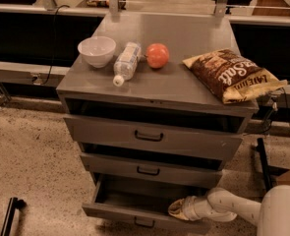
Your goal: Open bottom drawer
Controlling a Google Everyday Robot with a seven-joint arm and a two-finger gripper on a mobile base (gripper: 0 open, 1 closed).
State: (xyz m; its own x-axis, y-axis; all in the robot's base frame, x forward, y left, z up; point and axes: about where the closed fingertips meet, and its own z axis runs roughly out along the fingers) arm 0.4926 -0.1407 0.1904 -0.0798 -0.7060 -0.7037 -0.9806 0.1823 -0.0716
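Observation:
The grey cabinet's bottom drawer (116, 212) stands pulled out toward me, with its grey tray showing and a small black loop handle (143, 223) on the shallow front. My gripper (180, 208) comes in from the lower right on a white arm (235, 208) and rests at the right part of the drawer's front rim, over the tray. Above it, the middle drawer (149, 170) and the tall top drawer (149, 136) also sit slightly out.
On the cabinet top lie a white bowl (97, 51), a plastic bottle (125, 63) on its side, a red-orange fruit (157, 55) and a chip bag (233, 75) at the right edge. A black object (9, 215) stands on the speckled floor at lower left.

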